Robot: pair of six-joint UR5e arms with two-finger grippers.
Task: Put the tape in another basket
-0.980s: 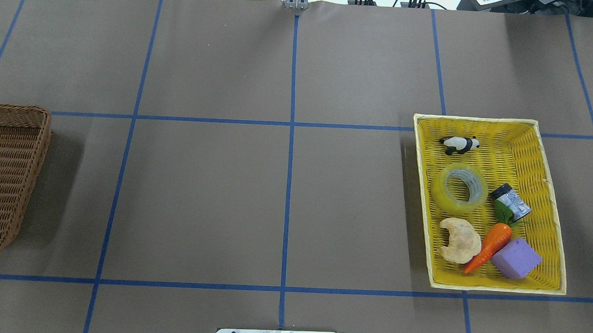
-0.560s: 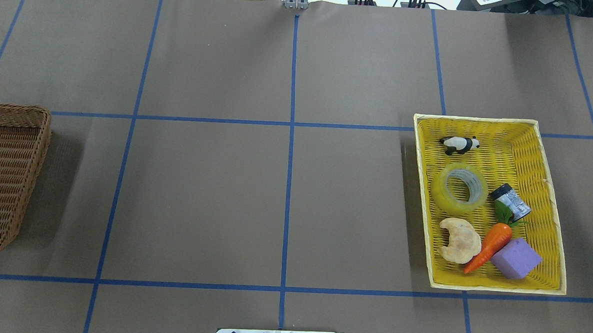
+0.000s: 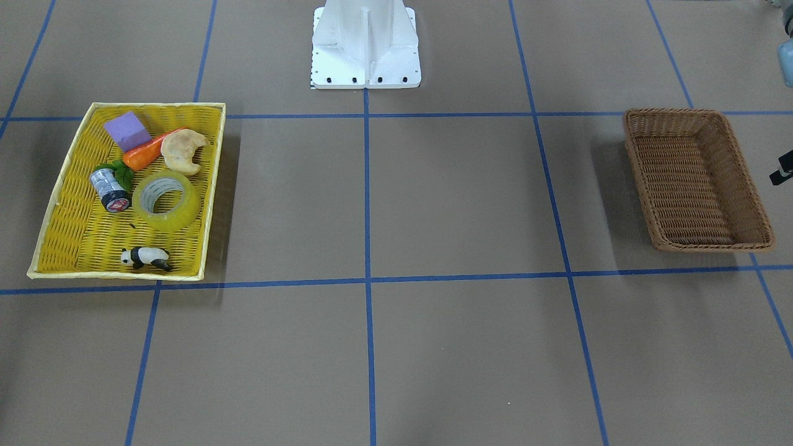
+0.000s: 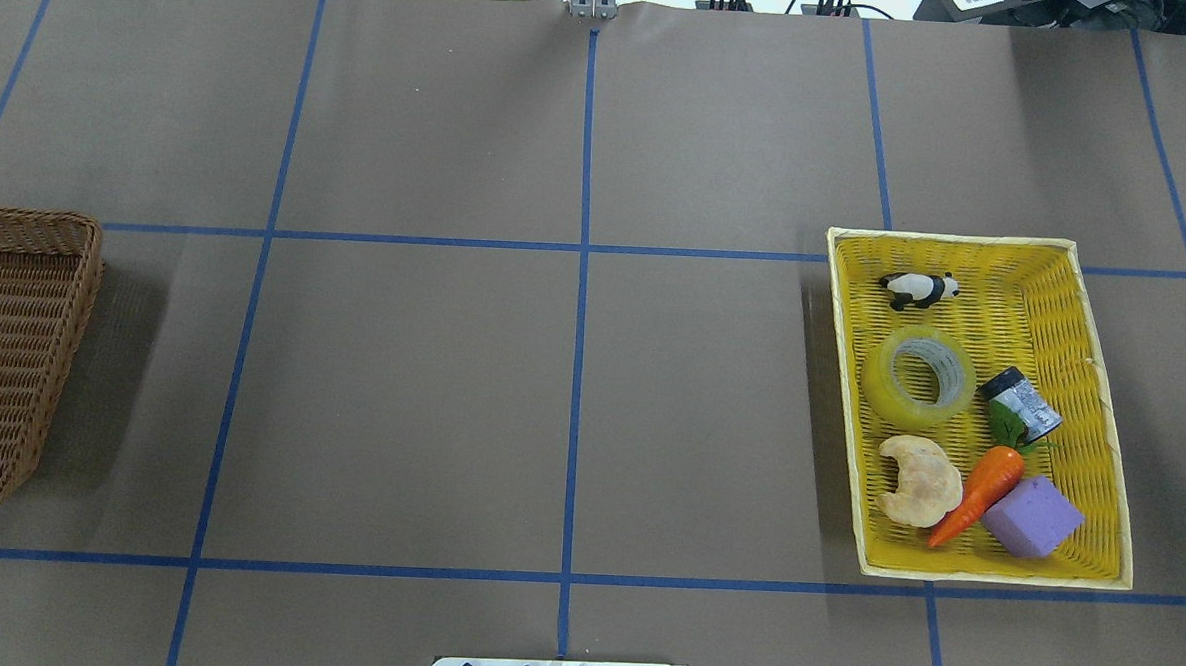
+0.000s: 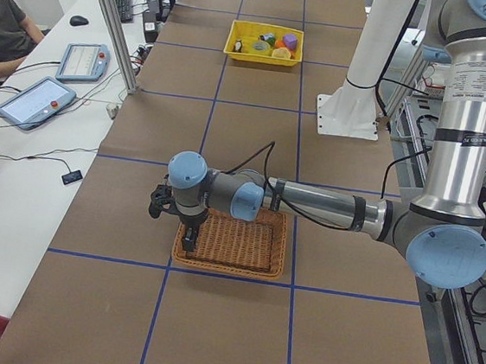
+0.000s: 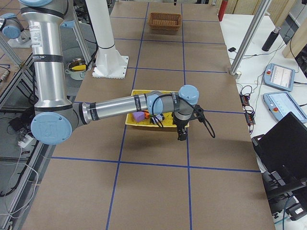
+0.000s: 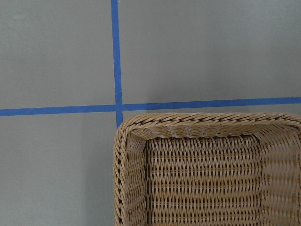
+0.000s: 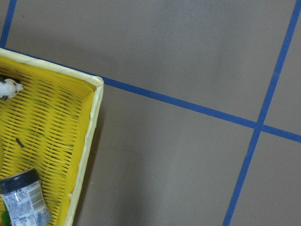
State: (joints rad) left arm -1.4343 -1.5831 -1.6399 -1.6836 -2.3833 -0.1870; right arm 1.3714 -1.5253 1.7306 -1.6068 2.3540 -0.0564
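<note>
The tape [image 4: 886,391] lies flat in the yellow tray [image 4: 841,384], on the right of the overhead view and on the left of the front view [image 3: 179,217]. The brown wicker basket [image 4: 12,348] stands empty at the far left; it also shows in the front view [image 3: 697,179] and the left wrist view [image 7: 202,183]. My left gripper [image 5: 162,204] hovers by the basket's outer side. My right gripper [image 6: 182,134] hovers just outside the tray's outer edge, apart from the tape. I cannot tell whether either gripper is open or shut. No fingers show in the wrist views.
The tray also holds a toy panda [image 4: 918,287], a small silver can [image 4: 1022,404], a carrot [image 4: 981,490], a purple block [image 4: 1032,516] and a bread piece [image 4: 917,479]. The robot base [image 3: 365,43] stands at the table's middle edge. People and tablets sit beyond the table.
A small black tip of the right gripper has come into the overhead view at its right edge. The tape, the tray and the basket have not moved.
</note>
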